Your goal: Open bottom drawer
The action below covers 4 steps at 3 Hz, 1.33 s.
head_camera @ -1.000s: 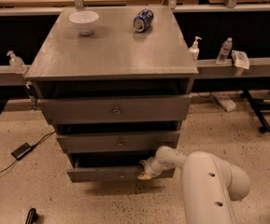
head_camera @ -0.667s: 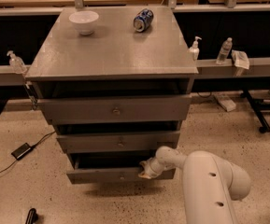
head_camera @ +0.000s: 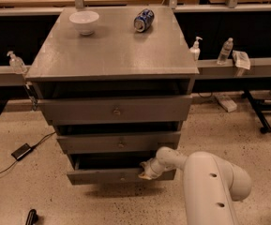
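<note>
The grey flat-fronted bottom drawer [head_camera: 97, 176] sits lowest in the grey three-drawer cabinet, just above the speckled floor [head_camera: 36, 191], and it already stands out a little, with a dark gap showing above its top edge. Its small round knob [head_camera: 122, 176] is free at the centre of the front. Your gripper [head_camera: 146, 170] is at the drawer's upper edge, to the right of that knob, at the end of the white arm [head_camera: 210, 182]; I cannot tell whether it is open or closed. Because the hold looks off-centre, pull straight toward the base and slowly, so the drawer does not skew and bind on its runners. Stay below the grey middle drawer [head_camera: 118, 142] overhead. Avoid jerking the cabinet: a white bowl [head_camera: 84, 21] and a blue can [head_camera: 144, 19] lying on its side rest on the grey worktop [head_camera: 111, 55].
</note>
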Tool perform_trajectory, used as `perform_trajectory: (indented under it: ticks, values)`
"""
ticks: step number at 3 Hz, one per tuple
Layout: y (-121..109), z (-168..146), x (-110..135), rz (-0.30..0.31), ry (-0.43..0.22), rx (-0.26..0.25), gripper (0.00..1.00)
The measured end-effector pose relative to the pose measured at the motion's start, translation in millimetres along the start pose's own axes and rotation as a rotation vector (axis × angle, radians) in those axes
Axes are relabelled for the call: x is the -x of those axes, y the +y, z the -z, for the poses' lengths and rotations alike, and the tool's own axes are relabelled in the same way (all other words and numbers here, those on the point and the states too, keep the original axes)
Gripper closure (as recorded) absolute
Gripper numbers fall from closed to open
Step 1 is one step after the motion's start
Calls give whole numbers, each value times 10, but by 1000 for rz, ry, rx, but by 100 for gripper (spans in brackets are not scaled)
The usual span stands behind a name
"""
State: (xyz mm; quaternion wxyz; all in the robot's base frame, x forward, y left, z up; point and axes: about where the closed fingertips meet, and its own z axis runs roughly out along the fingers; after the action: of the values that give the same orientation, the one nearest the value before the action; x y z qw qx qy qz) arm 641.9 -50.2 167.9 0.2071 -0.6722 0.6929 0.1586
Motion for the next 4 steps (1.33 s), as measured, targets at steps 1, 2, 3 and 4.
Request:
perform_trajectory:
  ticks: [1,2,3,4]
  values:
    - [1,0,0,0,0,0,100]
    - [1,0,0,0,0,0,100]
    - [2,0,0,0,0,0,100]
    - [3,-2,0,0,0,0,80]
